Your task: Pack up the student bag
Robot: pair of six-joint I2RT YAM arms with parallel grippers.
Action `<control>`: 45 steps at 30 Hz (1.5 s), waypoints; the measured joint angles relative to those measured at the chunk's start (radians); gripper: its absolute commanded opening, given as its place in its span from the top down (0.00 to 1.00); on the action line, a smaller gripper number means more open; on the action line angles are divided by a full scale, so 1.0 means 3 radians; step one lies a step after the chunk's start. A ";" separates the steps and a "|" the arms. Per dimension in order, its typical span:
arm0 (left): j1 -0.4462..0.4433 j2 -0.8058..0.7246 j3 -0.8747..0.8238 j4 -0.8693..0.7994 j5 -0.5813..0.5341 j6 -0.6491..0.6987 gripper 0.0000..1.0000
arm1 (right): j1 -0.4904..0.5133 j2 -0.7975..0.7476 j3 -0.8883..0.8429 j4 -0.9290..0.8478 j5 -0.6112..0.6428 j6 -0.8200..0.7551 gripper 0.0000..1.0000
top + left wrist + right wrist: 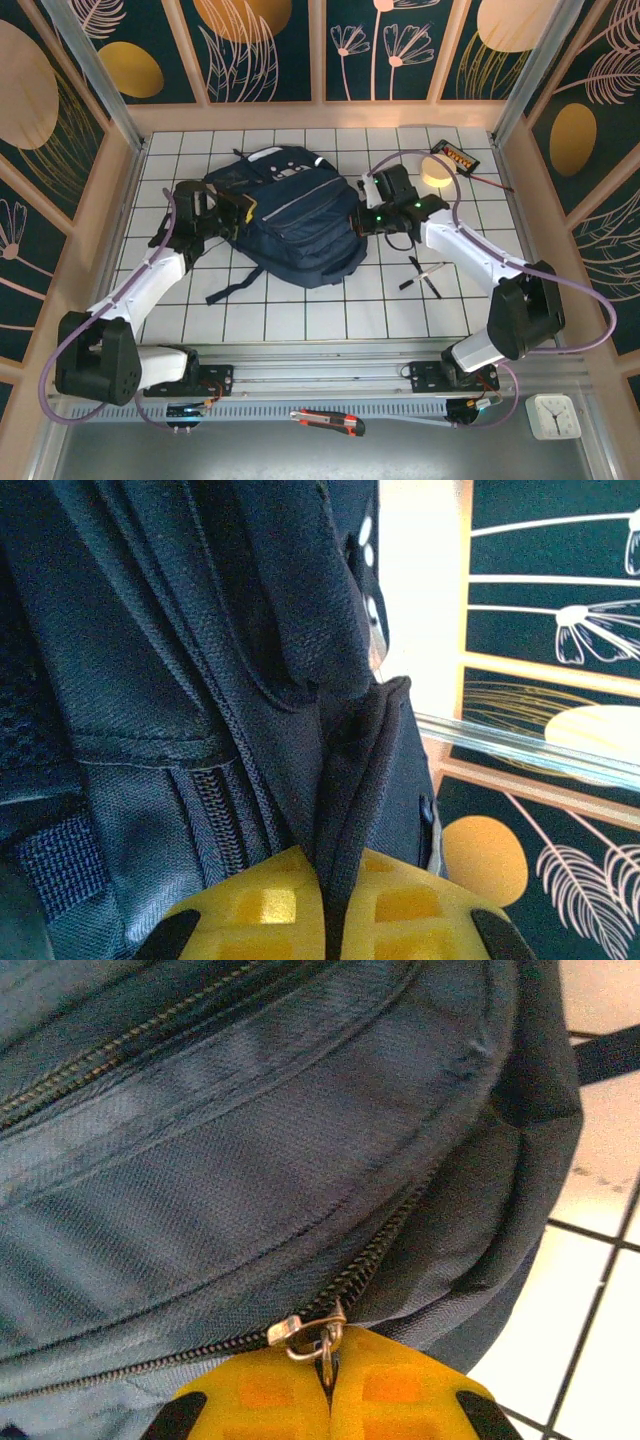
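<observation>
bag (290, 225): navy woven cloth, matt, weave plainly visible up close
webbing (55, 865): coarse, ribbed, matt
zip pull (305, 1332): metal, dull brassy sheen
zip teeth (380, 1250): dark, fine, faintly shiny
left hand (330, 915): yellow matt plastic faces with square recesses
right hand (328, 1395): same yellow matt plastic
desk (300, 310): white, smooth, tile pattern with dark lines
arms (150, 280): smooth white shells, black matt joints

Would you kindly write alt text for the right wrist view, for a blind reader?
The right tool pinches the metal zipper pull of a navy backpack. The zipper runs diagonally across the fabric; white tiled table shows at right.
</observation>
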 measured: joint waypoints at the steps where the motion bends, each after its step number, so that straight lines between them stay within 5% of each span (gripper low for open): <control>1: 0.0050 0.0031 0.0003 0.0004 0.0015 0.0047 1.00 | 0.0097 0.0017 0.0000 -0.0004 0.0036 0.0004 1.00; 5: 0.0287 0.0390 0.0248 -0.0140 0.0069 0.0413 0.99 | 0.0642 0.0203 0.0015 0.0001 0.0170 0.0108 1.00; 12: 0.0535 0.1232 0.1278 -0.0394 -0.0037 0.1096 0.41 | 0.1129 0.0738 0.0552 0.0023 0.0155 0.0343 1.00; 18: 0.0668 0.1020 0.1227 -0.0412 -0.0170 0.1274 0.16 | 0.1155 0.1339 0.1223 -0.0062 -0.0058 0.0388 1.00; 28: 0.0676 -0.0505 0.0277 -0.0659 -0.0231 0.1250 0.10 | 0.1147 0.1551 0.1609 -0.0322 -0.0262 0.0282 1.00; 37: 0.0670 -0.1177 -0.1055 -0.0107 0.0056 0.0169 0.12 | 0.1133 0.1592 0.1699 -0.0441 -0.0364 0.0238 1.00; 45: 0.0519 -0.1279 -0.1254 0.0332 0.0146 -0.0614 0.17 | 0.1134 0.1592 0.1698 -0.0446 -0.0370 0.0239 1.00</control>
